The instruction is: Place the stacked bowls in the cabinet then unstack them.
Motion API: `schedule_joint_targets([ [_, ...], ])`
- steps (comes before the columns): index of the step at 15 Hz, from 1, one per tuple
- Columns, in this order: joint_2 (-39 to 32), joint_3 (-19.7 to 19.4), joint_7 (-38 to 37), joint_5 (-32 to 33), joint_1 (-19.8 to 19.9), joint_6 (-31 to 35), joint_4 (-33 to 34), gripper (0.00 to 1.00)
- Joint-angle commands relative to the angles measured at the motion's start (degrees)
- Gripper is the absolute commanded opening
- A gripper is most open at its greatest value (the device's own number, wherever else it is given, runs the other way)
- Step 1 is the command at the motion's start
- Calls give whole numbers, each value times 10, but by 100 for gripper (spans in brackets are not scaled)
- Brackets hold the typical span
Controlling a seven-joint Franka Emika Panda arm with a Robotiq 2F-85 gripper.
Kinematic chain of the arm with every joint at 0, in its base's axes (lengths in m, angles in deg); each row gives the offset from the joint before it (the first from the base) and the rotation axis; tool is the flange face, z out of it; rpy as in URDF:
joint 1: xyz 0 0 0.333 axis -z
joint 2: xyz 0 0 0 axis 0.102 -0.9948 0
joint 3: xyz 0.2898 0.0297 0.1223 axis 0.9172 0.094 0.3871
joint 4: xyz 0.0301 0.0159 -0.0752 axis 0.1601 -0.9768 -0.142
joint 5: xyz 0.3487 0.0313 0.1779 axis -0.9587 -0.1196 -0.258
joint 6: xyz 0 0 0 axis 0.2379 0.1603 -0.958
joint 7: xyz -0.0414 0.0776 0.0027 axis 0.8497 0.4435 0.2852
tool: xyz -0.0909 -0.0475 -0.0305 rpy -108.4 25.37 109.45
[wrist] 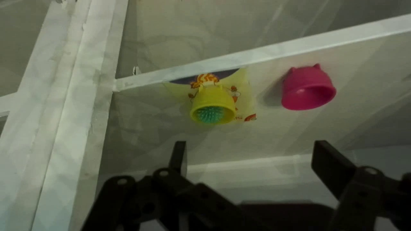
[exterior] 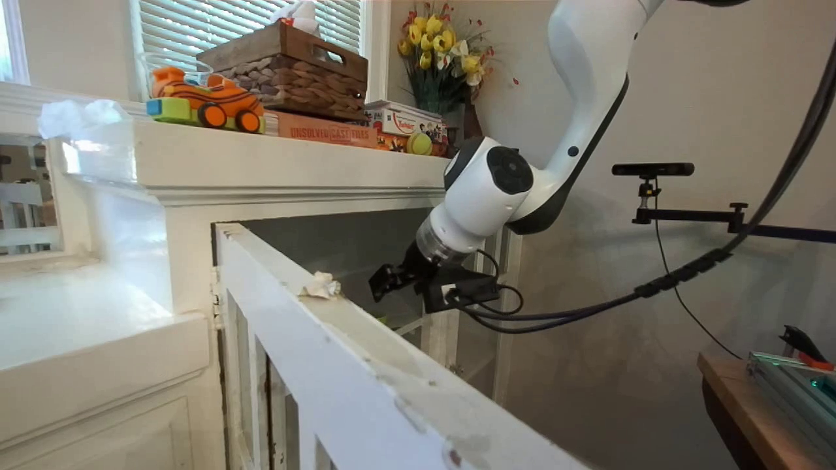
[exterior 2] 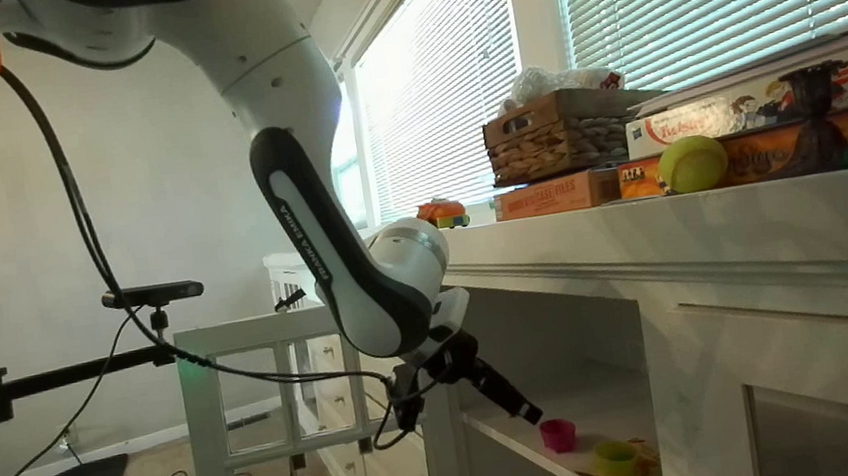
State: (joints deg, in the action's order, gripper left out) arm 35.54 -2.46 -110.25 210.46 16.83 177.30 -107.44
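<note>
Pink bowl (wrist: 307,86) and yellow bowl (wrist: 213,96), apart on the shelf (wrist: 273,138) of the cabinet (exterior 2: 692,254), below the gripper (wrist: 250,154)!
Jaws wide and empty; unstacking looks done, so backing off without brushing either seems next.

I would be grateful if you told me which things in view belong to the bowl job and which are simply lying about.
Belonging to the job:
pink bowl
yellow bowl, apart from the pink one
cabinet holding both
claw, open

Just lying about:
orange toy vehicle
woven basket
Unsolved Case Files box
tennis ball
probably the spiky green thing inside the yellow bowl
</note>
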Motion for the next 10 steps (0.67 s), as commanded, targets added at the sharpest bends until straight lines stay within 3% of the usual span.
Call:
schedule_joint_targets([
  [1,64,-14,52,-18,5,50,-75,100],
  [10,171,-16,55,71,6,109,-148,100],
])
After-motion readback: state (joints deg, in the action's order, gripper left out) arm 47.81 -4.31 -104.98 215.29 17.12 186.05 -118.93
